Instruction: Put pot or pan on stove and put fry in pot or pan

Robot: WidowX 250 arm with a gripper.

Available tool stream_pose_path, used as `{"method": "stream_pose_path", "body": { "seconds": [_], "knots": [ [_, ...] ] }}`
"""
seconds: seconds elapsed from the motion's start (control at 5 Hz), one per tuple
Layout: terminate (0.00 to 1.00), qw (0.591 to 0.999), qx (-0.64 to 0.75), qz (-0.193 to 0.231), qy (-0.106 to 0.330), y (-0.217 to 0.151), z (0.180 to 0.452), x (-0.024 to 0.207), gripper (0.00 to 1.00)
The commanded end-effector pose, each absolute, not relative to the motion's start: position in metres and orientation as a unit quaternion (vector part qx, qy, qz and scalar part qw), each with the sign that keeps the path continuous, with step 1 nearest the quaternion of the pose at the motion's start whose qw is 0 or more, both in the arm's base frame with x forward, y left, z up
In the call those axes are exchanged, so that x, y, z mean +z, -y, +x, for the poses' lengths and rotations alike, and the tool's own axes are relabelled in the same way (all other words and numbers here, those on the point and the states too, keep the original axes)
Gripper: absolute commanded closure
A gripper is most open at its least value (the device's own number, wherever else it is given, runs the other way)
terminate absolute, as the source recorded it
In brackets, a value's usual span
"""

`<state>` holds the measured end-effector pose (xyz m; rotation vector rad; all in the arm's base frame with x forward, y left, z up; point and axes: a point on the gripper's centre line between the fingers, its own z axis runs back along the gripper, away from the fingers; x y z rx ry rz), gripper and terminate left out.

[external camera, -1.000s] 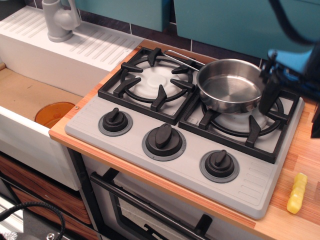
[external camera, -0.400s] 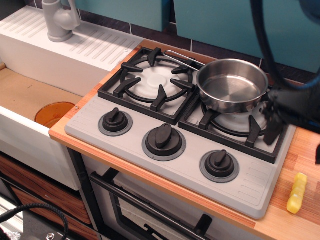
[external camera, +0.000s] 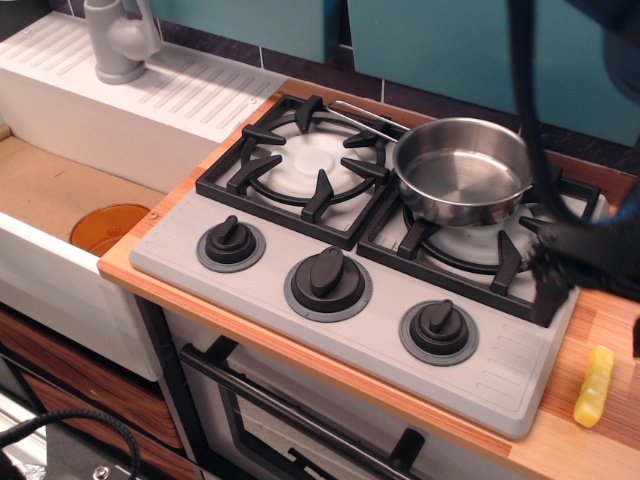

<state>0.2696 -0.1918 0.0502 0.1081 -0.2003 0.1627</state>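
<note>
End effector (external camera: 556,268) has dropped nearer the fry (external camera: 593,386).

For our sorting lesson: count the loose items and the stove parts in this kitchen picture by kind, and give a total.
Saucepan: 1
Yellow fry: 1
Orange disc: 1
Stove knobs: 3
Burners: 2
Tap: 1
Total: 9

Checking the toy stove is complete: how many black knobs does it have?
3, in a row along the stove's front panel: left knob, larger middle knob, right knob. None appear hidden.
</note>
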Motion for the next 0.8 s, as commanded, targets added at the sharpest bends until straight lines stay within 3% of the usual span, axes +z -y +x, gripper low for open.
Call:
{"method": "stream_pose_path", "body": {
  "seconds": [0.0, 0.6],
  "knots": [
    [0.0, 0.989, 0.078, 0.033, 0.12, 0.212, 0.276, 0.052, 0.0],
    [0.0, 0.987, 0.07, 0.032, 0.142, 0.208, 0.289, 0.03, 0.0]
  ]
}}
